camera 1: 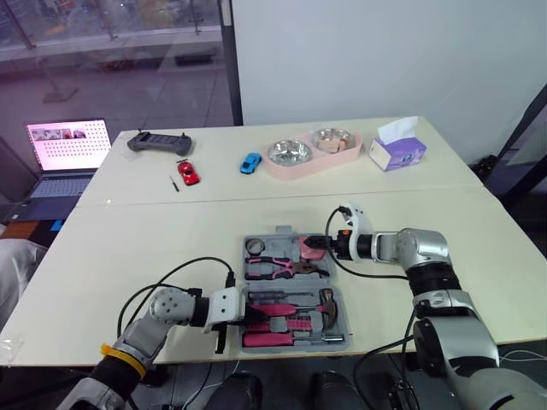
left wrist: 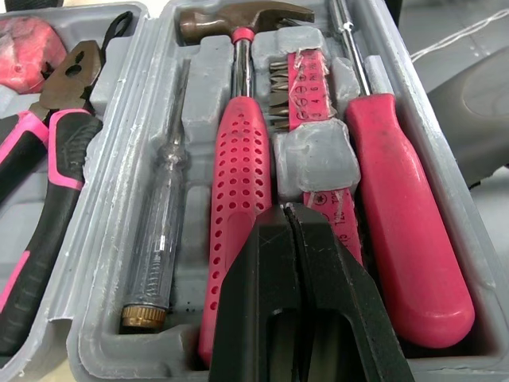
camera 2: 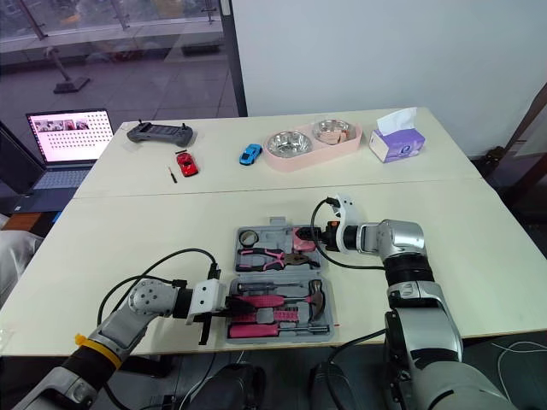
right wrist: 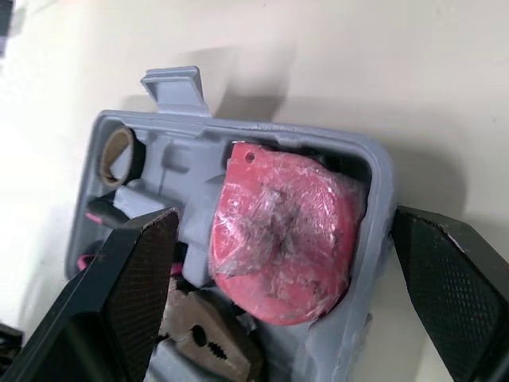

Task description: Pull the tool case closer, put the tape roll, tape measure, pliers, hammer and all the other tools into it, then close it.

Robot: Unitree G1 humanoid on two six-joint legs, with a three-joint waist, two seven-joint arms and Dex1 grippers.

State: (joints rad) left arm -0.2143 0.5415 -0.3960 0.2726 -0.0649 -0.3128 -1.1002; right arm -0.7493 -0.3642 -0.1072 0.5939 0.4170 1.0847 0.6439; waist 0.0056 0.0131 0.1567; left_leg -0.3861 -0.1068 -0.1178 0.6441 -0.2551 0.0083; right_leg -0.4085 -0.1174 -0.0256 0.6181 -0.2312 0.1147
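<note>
Closed tip to tip on nothing at the left gripper (left wrist: 288, 208), just above the pink perforated handle of the steel-headed hammer (left wrist: 238, 159). Spread wide at the right gripper (right wrist: 285, 231), gripping nothing, astride the round pink tape measure (right wrist: 270, 211) bedded in the far right corner of the open grey plastic tool case (camera 1: 275, 234). Alongside, pink-and-black-handled pliers (camera 1: 278, 266) and a brown-cored tape roll (right wrist: 119, 155). All in the case, flat by the middle of the near edge of the white desk (camera 1: 128, 248).
</note>
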